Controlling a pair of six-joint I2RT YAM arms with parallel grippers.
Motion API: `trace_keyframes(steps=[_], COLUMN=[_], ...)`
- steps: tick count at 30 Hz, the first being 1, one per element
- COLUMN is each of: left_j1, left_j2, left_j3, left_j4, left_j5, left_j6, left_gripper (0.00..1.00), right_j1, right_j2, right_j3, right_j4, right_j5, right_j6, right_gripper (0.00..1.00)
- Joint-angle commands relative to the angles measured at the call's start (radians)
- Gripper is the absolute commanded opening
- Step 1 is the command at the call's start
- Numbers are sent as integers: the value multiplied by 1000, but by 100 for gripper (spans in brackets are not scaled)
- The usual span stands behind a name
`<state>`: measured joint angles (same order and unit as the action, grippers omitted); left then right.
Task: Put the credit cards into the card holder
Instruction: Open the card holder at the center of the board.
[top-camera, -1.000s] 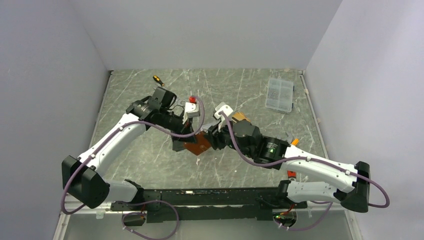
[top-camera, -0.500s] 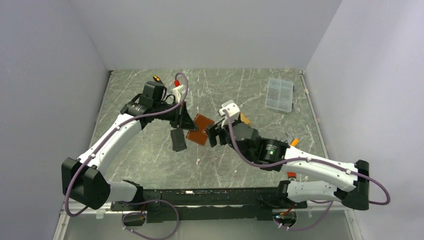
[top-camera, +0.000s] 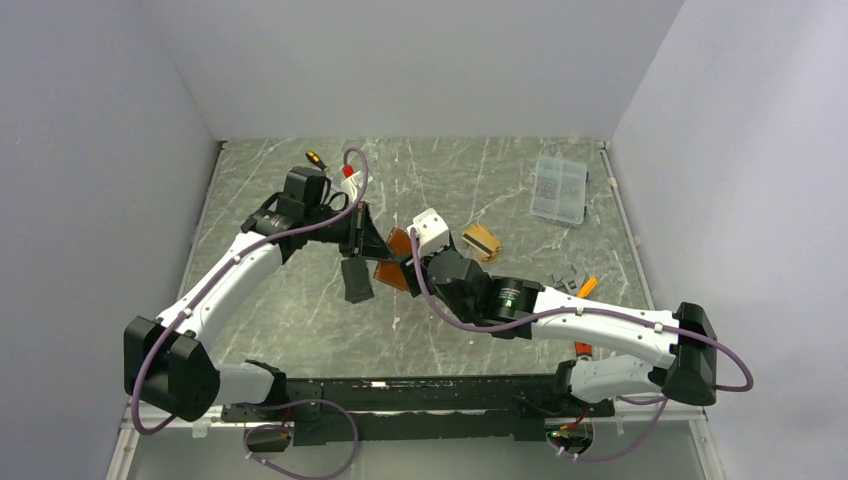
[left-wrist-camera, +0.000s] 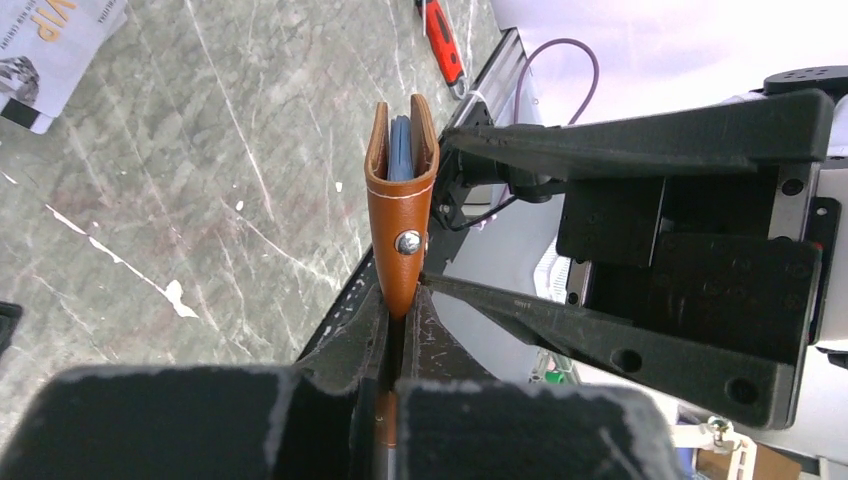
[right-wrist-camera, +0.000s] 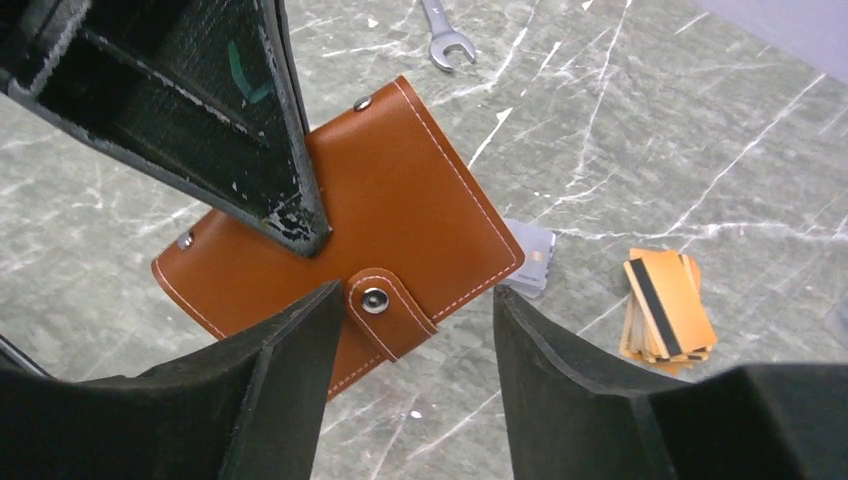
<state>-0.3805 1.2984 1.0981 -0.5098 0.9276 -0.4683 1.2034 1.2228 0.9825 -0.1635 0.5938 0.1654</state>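
The left gripper is clamped on one edge of the brown wallet and holds it above the worktop. The wallet is folded, its strap snapped over the outer cover. In the left wrist view, blue-grey sleeves show between its covers. From above, the wallet hangs near the middle of the worktop.

The right gripper is at the wallet with its fingers apart, one on each side of the snap strap. Whether either finger touches the leather I cannot tell.

In the top view, a stack of gold cards with a dark stripe lies on the worktop at 3 o'clock from the wallet, near it. In the right wrist view, a silver card lies flat, partly hidden behind the wallet's corner. A black pouch lies at 8 o'clock from the wallet. A clear plastic box sits at 2 o'clock, well apart, and a screwdriver at 11 o'clock.
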Motion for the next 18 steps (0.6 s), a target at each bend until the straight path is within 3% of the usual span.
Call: trace_keyframes(steps=[1, 6, 14, 16, 18], left_j1=[0, 0, 7, 12, 20], left_j2=[-52, -60, -68, -72, -77], left_j3=[-18, -50, -74, -76, -78], left_j4=[84, 139, 192, 199, 205], left_j5=[83, 108, 127, 131, 135], left_j6=[-99, -158, -215, -224, -234], left_gripper=[0, 0, 0, 0, 0], right_j1=[3, 8, 51, 55, 58], right_j2=[5, 25, 91, 115, 132], right_j3=[28, 29, 47, 57, 62], right_j4=[77, 96, 87, 67, 51], right_j5=[47, 133, 216, 262, 304], right_j6=[-9, 2, -12, -7, 1], right_gripper=[51, 23, 21, 16, 1])
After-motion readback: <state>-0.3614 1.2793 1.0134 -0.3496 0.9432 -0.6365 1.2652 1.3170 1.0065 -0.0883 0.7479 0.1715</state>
